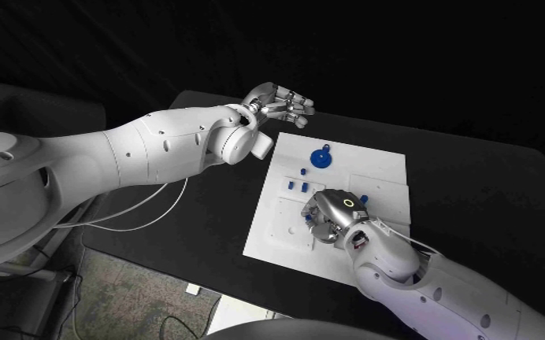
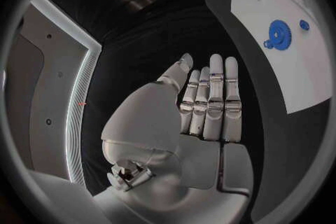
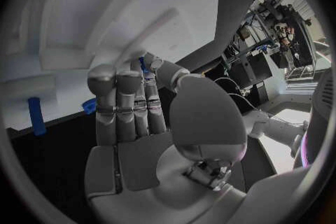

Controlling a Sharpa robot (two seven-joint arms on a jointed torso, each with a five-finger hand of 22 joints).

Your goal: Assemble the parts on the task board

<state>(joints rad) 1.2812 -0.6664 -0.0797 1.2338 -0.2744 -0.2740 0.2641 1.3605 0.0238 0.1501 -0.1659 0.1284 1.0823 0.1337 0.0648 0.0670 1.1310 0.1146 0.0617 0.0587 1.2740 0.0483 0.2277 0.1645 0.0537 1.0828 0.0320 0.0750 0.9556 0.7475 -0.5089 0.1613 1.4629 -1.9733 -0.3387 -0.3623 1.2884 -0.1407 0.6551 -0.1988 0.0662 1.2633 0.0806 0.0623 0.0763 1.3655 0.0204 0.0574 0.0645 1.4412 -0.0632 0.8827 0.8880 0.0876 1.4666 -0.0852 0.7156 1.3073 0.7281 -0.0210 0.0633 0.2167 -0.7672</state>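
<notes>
The white task board (image 1: 380,168) lies in the middle of the black table. A blue gear (image 1: 321,157) sits near its far edge, and the same gear (image 2: 279,33) appears in the left wrist view. Small blue parts (image 1: 300,189) stand to the left of my right hand (image 1: 335,214), which is low over the board's middle. In the right wrist view, thumb and a finger pinch a small blue part (image 3: 143,65) close to the board. My left hand (image 1: 282,108) hovers beyond the board's far left corner, fingers straight and holding nothing; its palm (image 2: 203,117) faces the table.
Another blue part (image 1: 365,198) sits just right of my right hand. Two blue pieces (image 3: 35,115) (image 3: 89,105) lie at the board's edge in the right wrist view. Black table (image 1: 477,182) surrounds the board, with a cable (image 1: 136,214) hanging off the left.
</notes>
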